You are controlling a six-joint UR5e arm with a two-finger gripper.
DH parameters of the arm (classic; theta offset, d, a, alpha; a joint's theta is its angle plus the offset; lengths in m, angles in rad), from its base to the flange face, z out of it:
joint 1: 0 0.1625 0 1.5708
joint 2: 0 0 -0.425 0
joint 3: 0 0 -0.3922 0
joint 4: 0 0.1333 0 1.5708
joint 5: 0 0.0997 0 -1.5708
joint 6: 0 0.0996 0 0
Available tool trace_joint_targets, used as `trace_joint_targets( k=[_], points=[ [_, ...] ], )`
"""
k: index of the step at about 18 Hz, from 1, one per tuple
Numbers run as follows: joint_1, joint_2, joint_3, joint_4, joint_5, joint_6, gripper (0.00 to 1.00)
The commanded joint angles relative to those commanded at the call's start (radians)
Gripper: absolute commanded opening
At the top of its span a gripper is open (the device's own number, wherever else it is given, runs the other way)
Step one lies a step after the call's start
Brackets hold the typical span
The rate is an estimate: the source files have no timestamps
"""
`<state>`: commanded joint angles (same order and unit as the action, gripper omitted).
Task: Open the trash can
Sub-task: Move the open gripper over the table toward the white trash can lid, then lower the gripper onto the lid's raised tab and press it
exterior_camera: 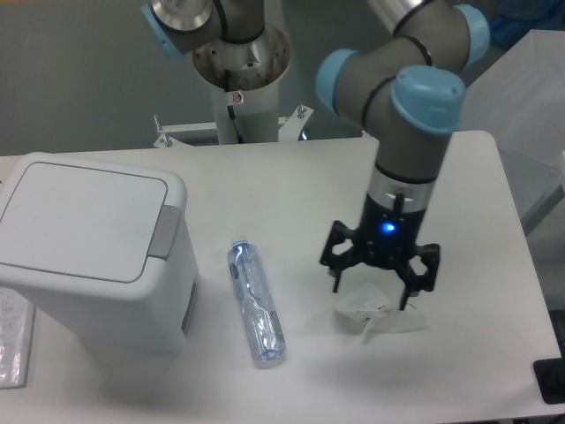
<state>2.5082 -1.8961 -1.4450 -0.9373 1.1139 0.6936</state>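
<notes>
The trash can [88, 256] is a large white boxy bin at the left of the table. Its flat white lid [75, 216] is down and closed. A grey push-button tab [165, 231] sits at the lid's right edge. My gripper [371, 296] hangs well to the right of the bin, pointing down with its two black fingers spread open. It hovers well above a crumpled clear plastic scrap [378, 314] and holds nothing.
A crushed clear plastic bottle with a blue cap [256, 303] lies between the bin and the gripper. A flat clear packet [13, 340] lies at the bin's left front. The table's right edge [521, 238] is close to the arm.
</notes>
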Motion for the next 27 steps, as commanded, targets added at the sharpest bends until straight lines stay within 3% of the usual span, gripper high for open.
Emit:
trace_joint_targets(
  k=[8, 14, 23, 27],
  points=[
    [-0.038, 0.075, 0.005, 0.005, -0.166, -0.187, 1.00],
    [-0.110, 0.083, 0.006, 0.003, -0.161, -0.334, 1.00],
    [-0.158, 0.084, -0.002, -0.009, -0.111, -0.463, 1.00],
    [-0.178, 0.121, -0.067, -0.017, -0.083, -0.447, 1.00]
  ],
)
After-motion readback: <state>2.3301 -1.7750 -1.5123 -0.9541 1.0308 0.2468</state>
